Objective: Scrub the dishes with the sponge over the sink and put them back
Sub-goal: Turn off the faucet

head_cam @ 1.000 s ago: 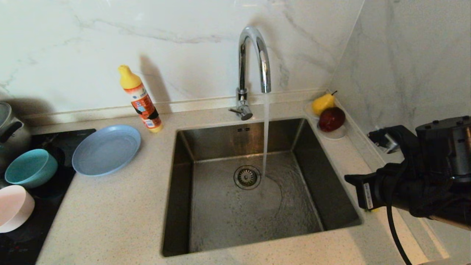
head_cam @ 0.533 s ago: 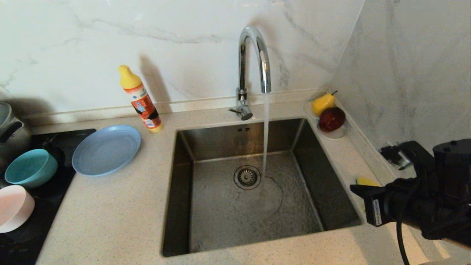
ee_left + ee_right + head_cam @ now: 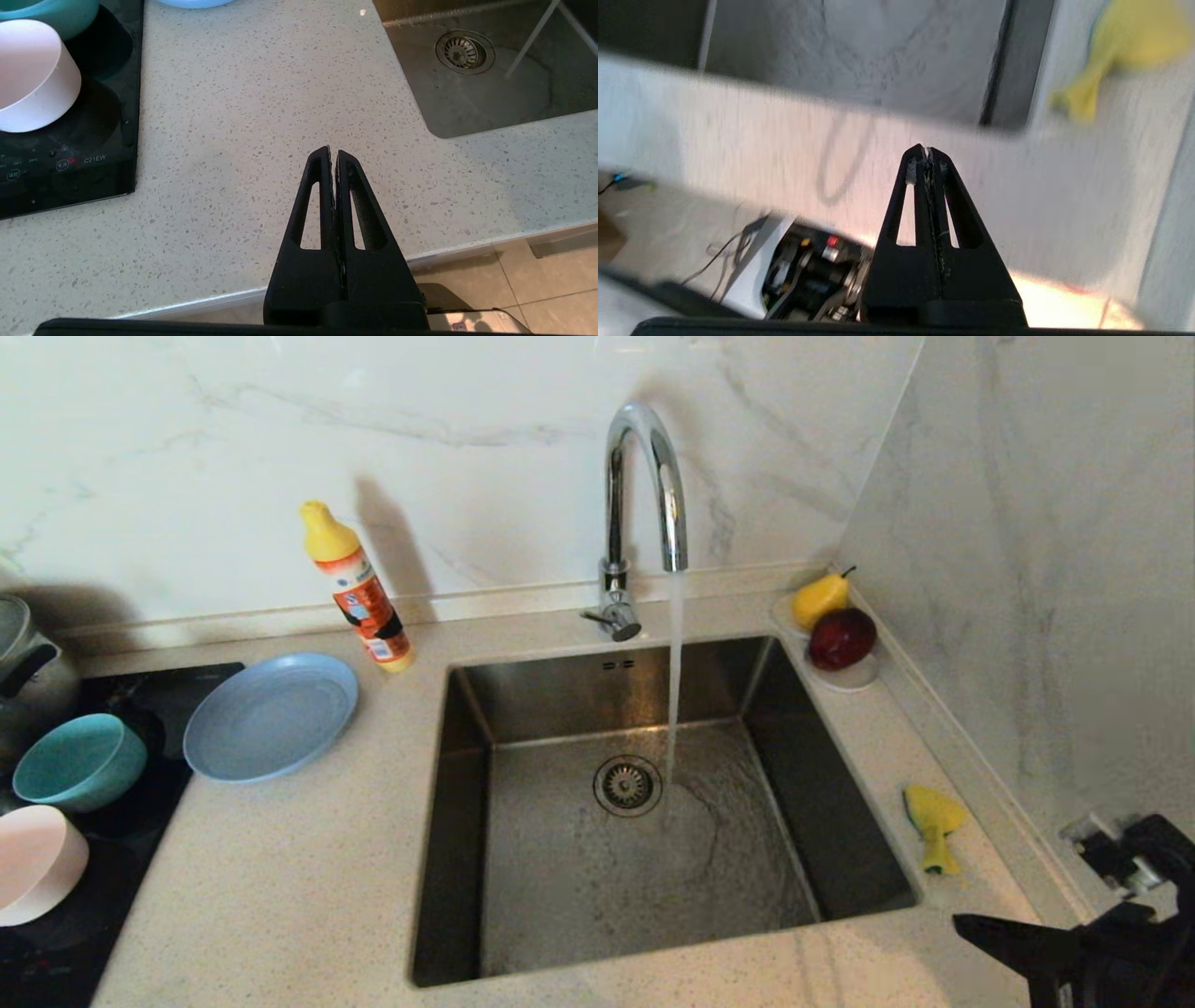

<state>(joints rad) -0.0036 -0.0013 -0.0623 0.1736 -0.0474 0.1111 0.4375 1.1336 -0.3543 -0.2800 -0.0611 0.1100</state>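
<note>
The sink (image 3: 467,747) is in the middle of the counter, with water running from the tap (image 3: 644,485) onto its floor by the drain (image 3: 627,785). The yellow sponge (image 3: 934,821) lies on the counter just right of the sink; it also shows in the right wrist view (image 3: 1125,42). Left of the sink are the dishes: a blue-grey plate (image 3: 269,714), a teal bowl (image 3: 79,758) and a pale pink dish (image 3: 37,863). My right gripper (image 3: 966,926) (image 3: 926,149) is shut and empty, low at the counter's front right, apart from the sponge. My left gripper (image 3: 332,150) is shut and empty over the front counter.
An orange detergent bottle (image 3: 359,590) stands behind the plate. A white saucer (image 3: 845,679) with a pear and an apple sits in the back right corner. The bowl and pink dish rest on a black hob (image 3: 70,158); a metal pot (image 3: 19,653) is at far left.
My right arm has drawn back down and to the right towards the counter's front edge, uncovering the sponge. The left arm, the dishes and the running water are unchanged.
</note>
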